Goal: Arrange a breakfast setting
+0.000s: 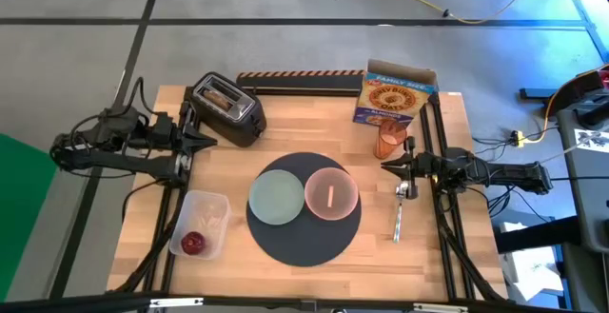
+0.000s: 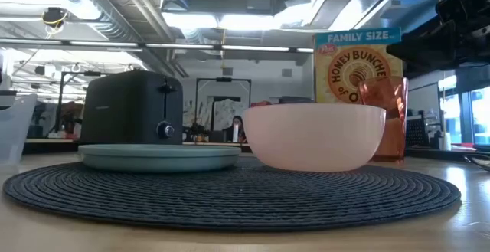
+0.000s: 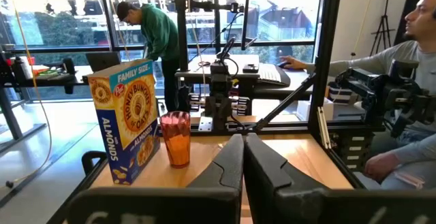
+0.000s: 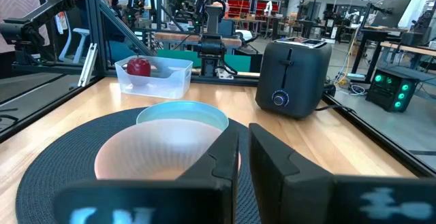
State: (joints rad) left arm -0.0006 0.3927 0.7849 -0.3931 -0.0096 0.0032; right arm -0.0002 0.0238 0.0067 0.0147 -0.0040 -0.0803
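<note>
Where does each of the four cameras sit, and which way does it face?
High: above the table, looking down; both arms show, left gripper, right gripper.
Low: at tabletop height, facing mat, plate, bowl; the right arm shows.
Left wrist: faces the cup and cereal box past its own fingers.
Right wrist: faces the toaster and tub past its own fingers.
Low and right wrist share bowl, plate, toaster.

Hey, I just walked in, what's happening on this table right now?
A two-armed robot is partway through laying out breakfast. A green plate and a pink bowl sit side by side on a round dark mat. Toast is in the toaster, a red fruit lies in a clear tub, and the orange cup and spoon are off the mat. The left hand and right hand hold nothing, fingers shut.
</note>
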